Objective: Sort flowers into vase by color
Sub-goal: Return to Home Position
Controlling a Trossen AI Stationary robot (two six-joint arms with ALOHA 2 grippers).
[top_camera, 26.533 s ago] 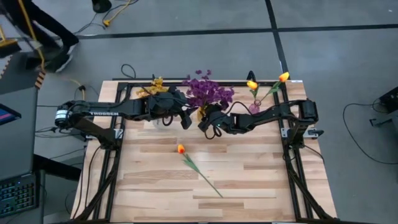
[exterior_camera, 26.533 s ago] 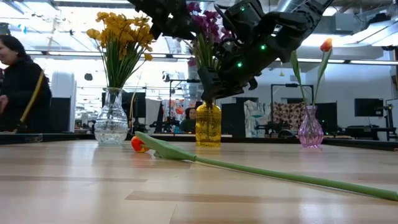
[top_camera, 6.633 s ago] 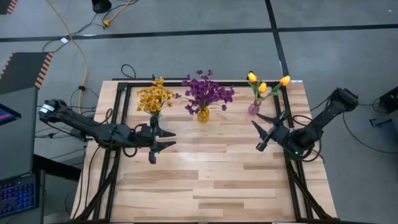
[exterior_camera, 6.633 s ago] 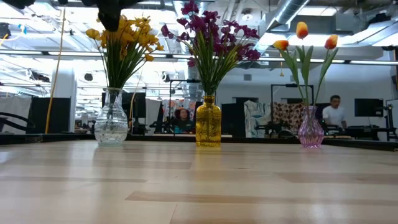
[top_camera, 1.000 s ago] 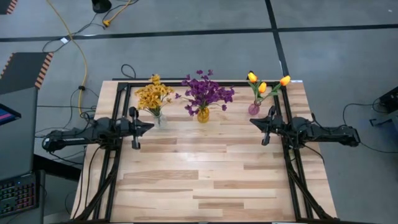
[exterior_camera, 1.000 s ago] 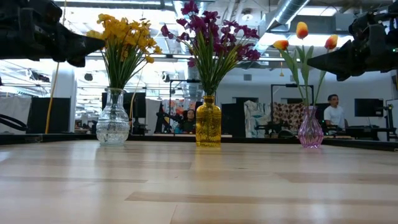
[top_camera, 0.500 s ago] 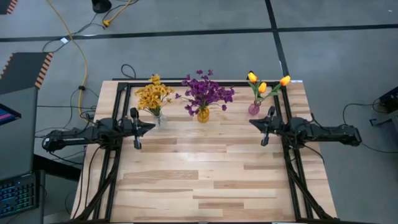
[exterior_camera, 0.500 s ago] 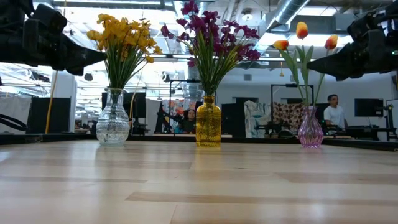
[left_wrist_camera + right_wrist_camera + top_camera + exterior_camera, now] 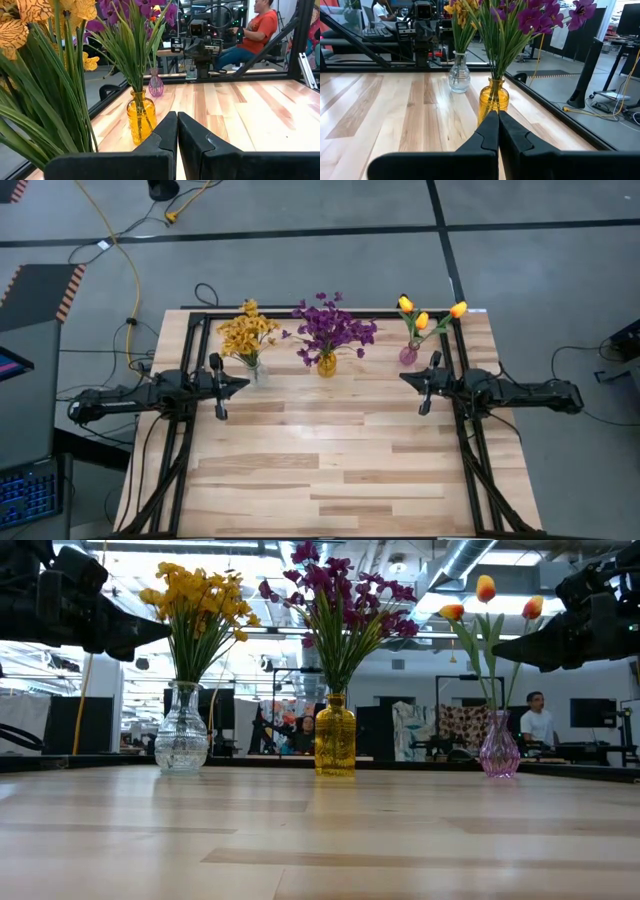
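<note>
Both fingers of the left gripper (image 9: 243, 380) are pressed together, as its own wrist view shows, and it holds nothing. It hangs over the left side of the desk (image 9: 330, 470), pointing inward, just beside the transparent vase (image 9: 258, 370). The right gripper (image 9: 403, 377) is on the opposite side, near the purple vase (image 9: 408, 355). It also points inward, with its fingers closed on each other and nothing between them.

Three vases stand in one row along the far edge of the desk. The transparent vase holds the yellow flowers (image 9: 195, 595). In the middle, the yellow vase (image 9: 335, 740) holds the purple flowers (image 9: 335, 590). The purple vase holds three orange tulips (image 9: 485, 588) on thin green stems, which lean apart from each other.

In the left wrist view the yellow flowers are very near and cut off by the picture's edge, and their vase does not show there. In the low view both grippers are cut off by the picture's sides. A person (image 9: 540, 720) is in the room behind the desk, small and partly hidden.
</note>
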